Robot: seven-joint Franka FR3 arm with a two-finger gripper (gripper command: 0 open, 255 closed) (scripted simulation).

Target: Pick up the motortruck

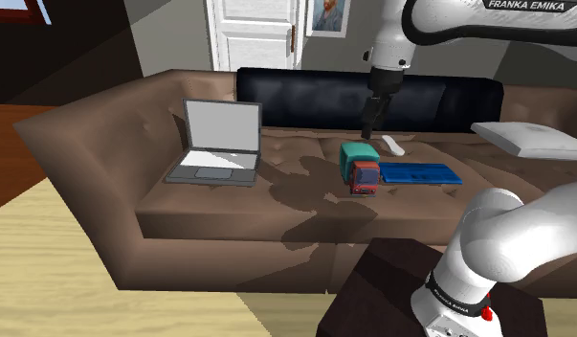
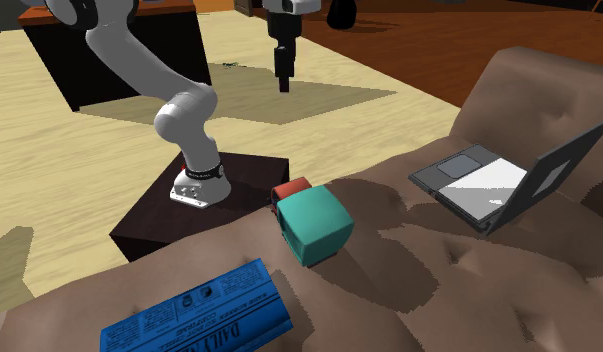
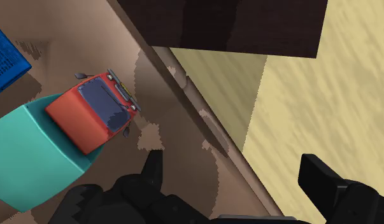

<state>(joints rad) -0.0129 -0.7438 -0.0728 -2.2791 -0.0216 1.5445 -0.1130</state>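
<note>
The motortruck [image 1: 360, 168] is a toy with a red cab and a teal box body, standing on the brown sofa seat [image 1: 277, 191]. From the second exterior view its teal box [image 2: 315, 226] faces the camera and the red cab [image 2: 290, 189] points toward the sofa's front edge. My black gripper [image 1: 370, 123] hangs in the air well above the truck, touching nothing. In the wrist view the truck [image 3: 63, 137] lies off to one side of the gripper [image 3: 238, 175], not between the fingers [image 3: 152, 170], which stand apart and open.
An open laptop [image 1: 219, 146] sits on the seat at the shoulder view's left. A blue newspaper [image 1: 420, 173] lies beside the truck, with a white remote [image 1: 393, 146] behind it. A black back cushion [image 1: 305, 96] and a white pillow [image 1: 530, 140] border the seat. The dark stand [image 2: 204, 205] fronts the sofa.
</note>
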